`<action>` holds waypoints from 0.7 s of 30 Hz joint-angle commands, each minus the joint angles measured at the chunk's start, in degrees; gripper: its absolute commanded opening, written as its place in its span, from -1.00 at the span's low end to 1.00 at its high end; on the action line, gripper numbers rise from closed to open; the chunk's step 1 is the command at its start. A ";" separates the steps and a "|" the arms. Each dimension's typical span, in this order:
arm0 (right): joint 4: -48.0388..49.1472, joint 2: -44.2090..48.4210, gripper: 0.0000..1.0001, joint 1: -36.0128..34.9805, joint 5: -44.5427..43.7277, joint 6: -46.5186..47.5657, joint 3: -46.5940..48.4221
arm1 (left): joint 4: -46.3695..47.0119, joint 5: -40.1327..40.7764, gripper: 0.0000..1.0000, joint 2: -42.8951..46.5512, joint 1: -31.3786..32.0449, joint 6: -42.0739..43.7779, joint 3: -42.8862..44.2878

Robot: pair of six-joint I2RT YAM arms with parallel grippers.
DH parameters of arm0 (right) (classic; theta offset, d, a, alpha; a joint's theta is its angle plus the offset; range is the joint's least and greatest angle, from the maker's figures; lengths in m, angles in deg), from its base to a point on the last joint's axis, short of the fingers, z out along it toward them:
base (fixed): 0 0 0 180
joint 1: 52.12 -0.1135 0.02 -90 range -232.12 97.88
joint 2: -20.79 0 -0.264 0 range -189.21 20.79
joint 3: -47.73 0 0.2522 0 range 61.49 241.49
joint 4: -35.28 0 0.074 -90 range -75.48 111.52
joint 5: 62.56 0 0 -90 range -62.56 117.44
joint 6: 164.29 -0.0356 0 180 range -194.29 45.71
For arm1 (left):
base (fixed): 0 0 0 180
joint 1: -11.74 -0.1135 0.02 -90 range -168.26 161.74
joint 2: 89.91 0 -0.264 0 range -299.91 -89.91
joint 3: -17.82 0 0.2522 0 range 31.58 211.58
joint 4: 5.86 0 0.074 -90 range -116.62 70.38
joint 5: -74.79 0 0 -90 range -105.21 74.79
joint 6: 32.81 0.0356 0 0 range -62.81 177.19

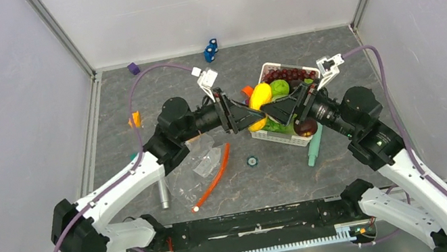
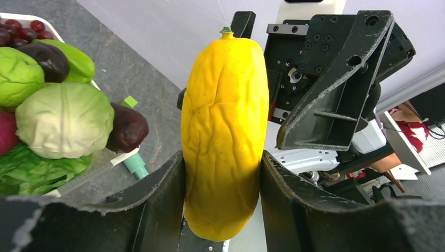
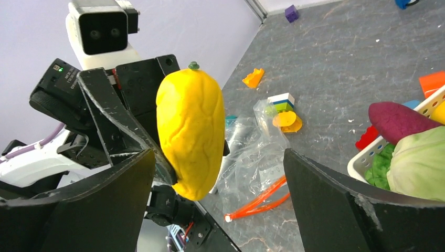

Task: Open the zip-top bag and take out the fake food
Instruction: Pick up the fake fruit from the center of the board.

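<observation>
My left gripper is shut on the lower half of the yellow squash, holding it upright above the table, by the basket's left edge. My right gripper faces it with jaws wide open. The squash hangs in front of the gap, close to one finger and not touching it. The zip-top bag lies crumpled on the table below the left arm, its orange zipper strip spread apart. Cabbage, green fruit, eggplant and sweet potato lie in the basket.
The white slatted basket sits right of centre with grapes and lettuce in it. A teal marker lies beside it. Loose blocks are scattered at the back and left. Walls close in on three sides.
</observation>
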 commanded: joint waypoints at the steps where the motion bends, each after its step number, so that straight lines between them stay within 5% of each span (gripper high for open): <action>1: 5.16 0.59 0.93 0.12 1.57 -0.52 -0.54 | 5.92 1.04 -0.35 -2.07 1.82 -2.56 0.92; 21: 9.28 2.20 -0.26 0.11 2.84 -0.50 -3.66 | 9.00 1.29 -0.22 -4.19 4.16 -3.45 0.75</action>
